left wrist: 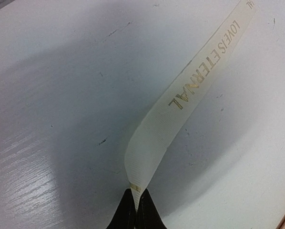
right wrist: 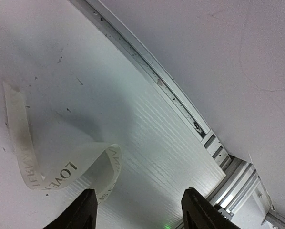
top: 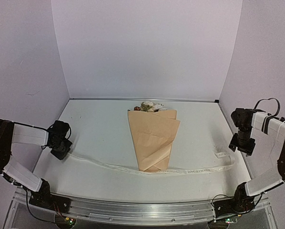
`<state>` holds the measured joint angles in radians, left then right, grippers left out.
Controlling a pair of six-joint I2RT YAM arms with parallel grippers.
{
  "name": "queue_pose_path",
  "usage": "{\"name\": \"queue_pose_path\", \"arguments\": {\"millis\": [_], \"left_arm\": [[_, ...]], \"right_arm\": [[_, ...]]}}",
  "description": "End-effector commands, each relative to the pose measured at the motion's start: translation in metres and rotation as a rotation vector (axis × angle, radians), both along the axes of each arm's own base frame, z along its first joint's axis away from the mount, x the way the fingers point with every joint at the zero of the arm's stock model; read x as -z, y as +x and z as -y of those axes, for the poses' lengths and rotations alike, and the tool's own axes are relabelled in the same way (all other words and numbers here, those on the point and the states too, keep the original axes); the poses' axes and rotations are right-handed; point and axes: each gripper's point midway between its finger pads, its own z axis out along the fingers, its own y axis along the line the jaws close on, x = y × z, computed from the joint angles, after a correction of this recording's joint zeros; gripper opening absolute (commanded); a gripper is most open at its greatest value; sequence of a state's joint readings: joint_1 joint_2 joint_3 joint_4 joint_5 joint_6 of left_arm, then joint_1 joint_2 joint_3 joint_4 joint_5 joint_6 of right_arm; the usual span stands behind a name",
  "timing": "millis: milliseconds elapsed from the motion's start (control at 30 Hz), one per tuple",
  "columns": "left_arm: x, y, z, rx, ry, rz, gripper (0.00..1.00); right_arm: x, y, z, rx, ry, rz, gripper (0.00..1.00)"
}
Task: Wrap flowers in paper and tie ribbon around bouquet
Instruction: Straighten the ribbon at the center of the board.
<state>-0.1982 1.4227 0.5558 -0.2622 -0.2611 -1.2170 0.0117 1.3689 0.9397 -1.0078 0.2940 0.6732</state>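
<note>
The ribbon [top: 195, 170] looks limp, light and rather slick. It will likely sag and bunch, so it is best pinched flat close to an end. It lies along the near part of the surface [top: 99, 129], passing the narrow near tip of the bouquet [top: 153, 136]. The left pincer [left wrist: 135, 212] is closed on its left end. The right pincer [right wrist: 137, 207] stands open and empty, with the ribbon's curled right end just beside it, not between its fingers.

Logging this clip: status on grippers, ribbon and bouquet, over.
Left gripper shut on ribbon end. Right gripper open, other ribbon end loose by it. Bouquet wrapped, ribbon at its narrow end, untied. No obstruction seen.
</note>
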Motion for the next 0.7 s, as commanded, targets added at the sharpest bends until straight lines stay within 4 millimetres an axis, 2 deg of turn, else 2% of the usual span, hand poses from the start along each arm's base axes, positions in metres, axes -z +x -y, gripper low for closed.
{"name": "queue_pose_path", "arguments": {"millis": [0,67,133,267,367,467,667], "left_arm": [[-0.014,-0.001,-0.011,-0.011,0.055,0.038,0.07],[-0.018,-0.001,-0.012,-0.009,0.063,0.048,0.13],[-0.021,-0.002,-0.014,-0.010,0.075,0.045,0.22],[-0.031,-0.004,-0.020,-0.021,0.106,0.052,0.62],[-0.045,0.000,-0.023,0.011,0.149,0.073,0.84],[-0.065,0.006,-0.025,0.064,0.201,0.099,0.92],[-0.110,0.017,-0.026,0.170,0.286,0.154,0.94]], "right_arm": [[-0.018,0.009,0.003,-0.020,-0.015,0.009,0.84],[-0.021,0.014,-0.001,-0.038,0.009,0.014,0.89],[-0.022,0.021,-0.015,-0.073,0.089,0.023,0.90],[-0.024,0.039,-0.060,-0.224,0.248,0.038,0.97],[-0.023,0.050,-0.097,-0.314,0.352,0.082,0.98],[-0.024,0.056,-0.134,-0.414,0.401,0.120,0.98],[-0.025,0.078,-0.215,-0.553,0.538,0.247,0.98]]}}
